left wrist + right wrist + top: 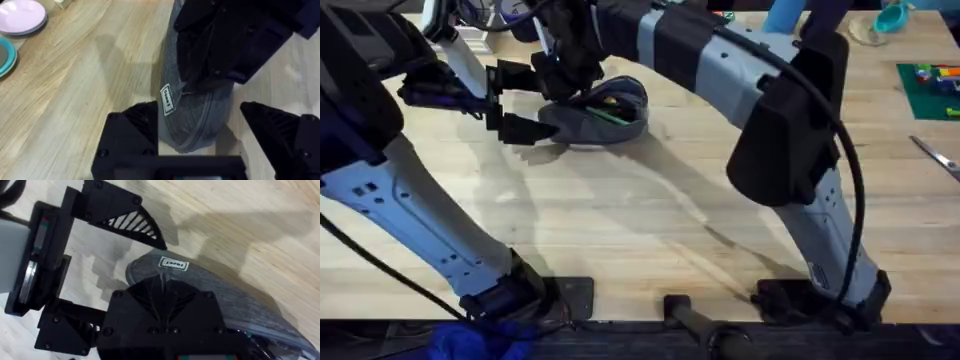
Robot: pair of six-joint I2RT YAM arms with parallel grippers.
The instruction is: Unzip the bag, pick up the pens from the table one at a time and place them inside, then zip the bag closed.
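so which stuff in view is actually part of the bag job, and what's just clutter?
Job:
- bag, still open
- green pen inside it
- left gripper around the bag's end
- right gripper at the bag

Clutter:
- scissors
- green mat
- pink plate

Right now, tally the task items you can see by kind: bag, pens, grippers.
Bag: 1, on the table, still unzipped
Pens: 1, green pen inside the bag
Grippers: 2, left gripper open around the bag's end, right gripper at the bag
Total: 4
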